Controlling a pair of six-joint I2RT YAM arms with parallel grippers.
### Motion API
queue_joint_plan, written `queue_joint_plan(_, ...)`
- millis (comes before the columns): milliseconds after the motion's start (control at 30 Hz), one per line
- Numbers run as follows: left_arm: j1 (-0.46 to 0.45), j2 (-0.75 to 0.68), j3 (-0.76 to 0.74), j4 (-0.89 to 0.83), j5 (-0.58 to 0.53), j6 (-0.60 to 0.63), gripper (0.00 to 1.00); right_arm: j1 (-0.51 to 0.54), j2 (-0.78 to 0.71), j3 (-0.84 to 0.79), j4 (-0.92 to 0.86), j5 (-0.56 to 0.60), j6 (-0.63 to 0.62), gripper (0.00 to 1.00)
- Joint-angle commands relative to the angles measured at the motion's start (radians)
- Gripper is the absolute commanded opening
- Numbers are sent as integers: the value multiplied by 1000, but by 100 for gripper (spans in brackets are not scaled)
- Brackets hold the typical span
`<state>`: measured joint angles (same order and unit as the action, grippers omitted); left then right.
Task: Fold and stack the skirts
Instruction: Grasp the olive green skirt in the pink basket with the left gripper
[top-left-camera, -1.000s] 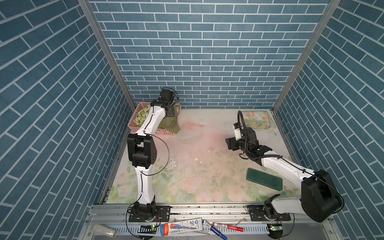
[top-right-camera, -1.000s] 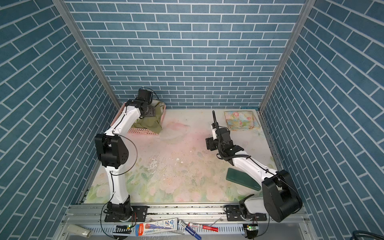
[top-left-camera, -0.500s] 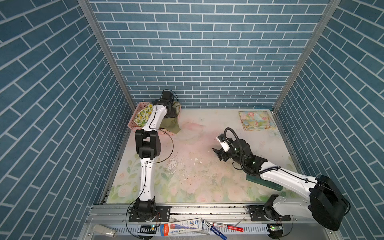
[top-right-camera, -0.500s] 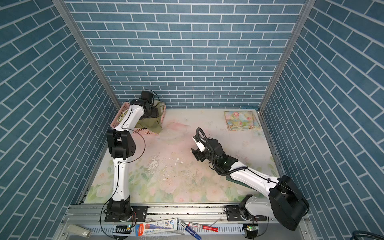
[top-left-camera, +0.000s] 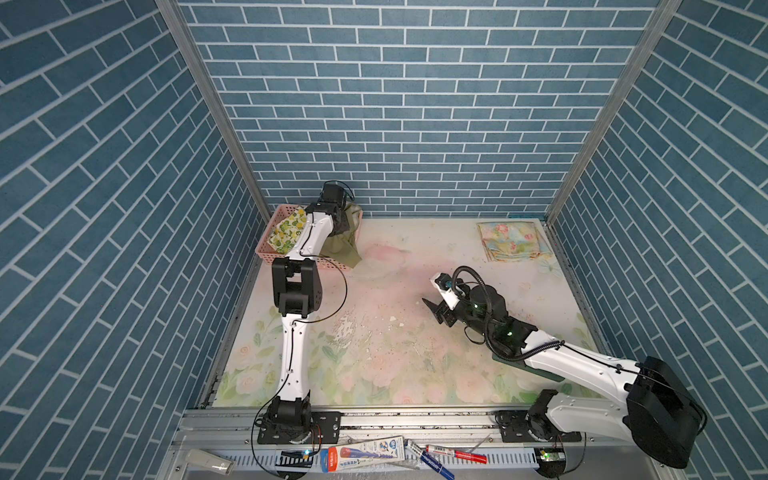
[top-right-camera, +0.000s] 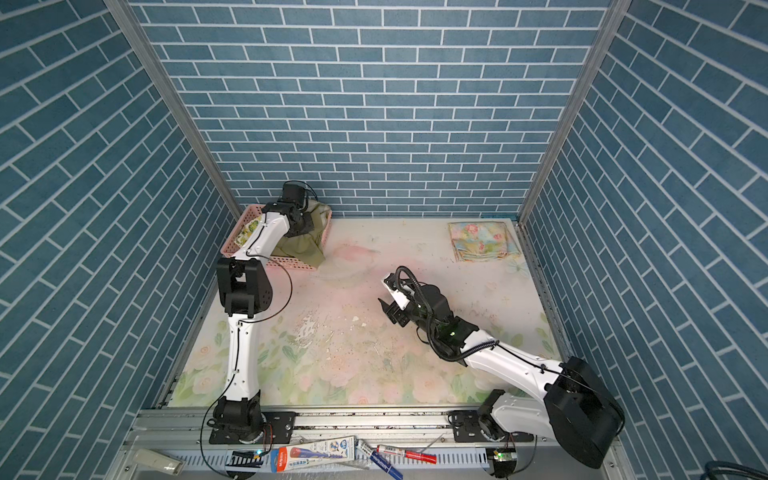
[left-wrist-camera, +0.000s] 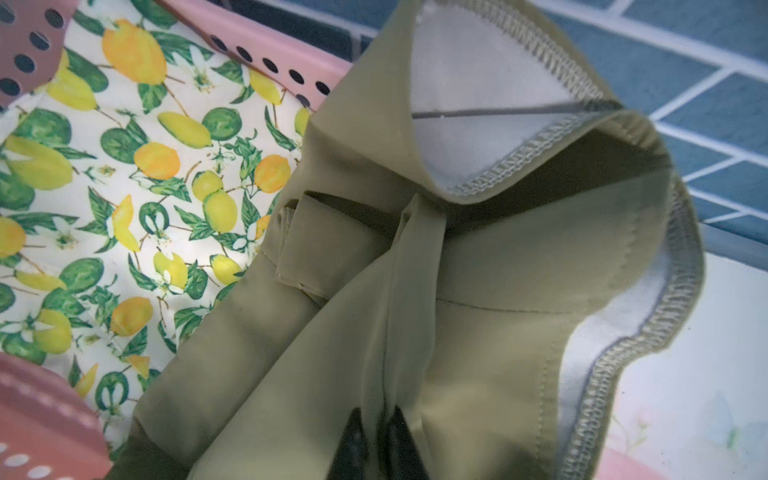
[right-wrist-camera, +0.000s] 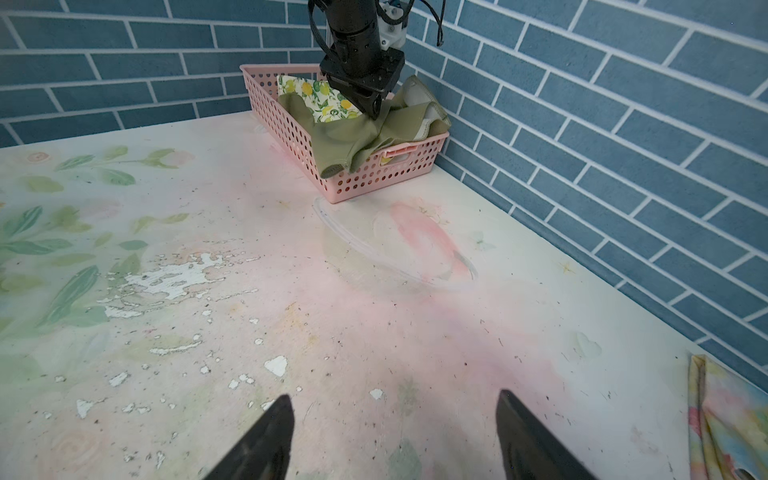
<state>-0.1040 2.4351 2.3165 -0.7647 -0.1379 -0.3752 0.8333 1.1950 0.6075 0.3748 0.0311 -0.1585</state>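
Nearest, the right gripper (right-wrist-camera: 392, 399) hovers over the floral table (top-left-camera: 374, 353), jaws wide and empty; a dark green block (top-left-camera: 548, 374) seems to lie under that arm, mostly hidden; at the far right corner the pastel floral skirt (top-left-camera: 513, 241) lies folded; far left, the left gripper (right-wrist-camera: 372, 109) pinches the olive skirt (left-wrist-camera: 457, 332), which spills over the pink basket (right-wrist-camera: 374, 183) rim; the lemon skirt (left-wrist-camera: 124, 187) lies inside.
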Motion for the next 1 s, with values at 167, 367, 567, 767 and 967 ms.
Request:
queue_joint_plan(167,6,-53,-3,46,39,1,0,2,-17,-24,57,55,-23,77)
queue_joint_plan(367,-2,-196,-38,113,125,1,0,-50,-22,-32,77,49,69,77)
queue_joint_plan(567,-27,-354,-63,181,233,7,0,-137,-18,-34,77,31,175,77)
queue_joint_plan(767,-140,-438,-5,180,335,63,0,-220,-49,-38,53,120,277,78)
queue_joint_plan(967,-265,-510,19,188,391,86,0,-308,-109,-39,-28,200,365,78)
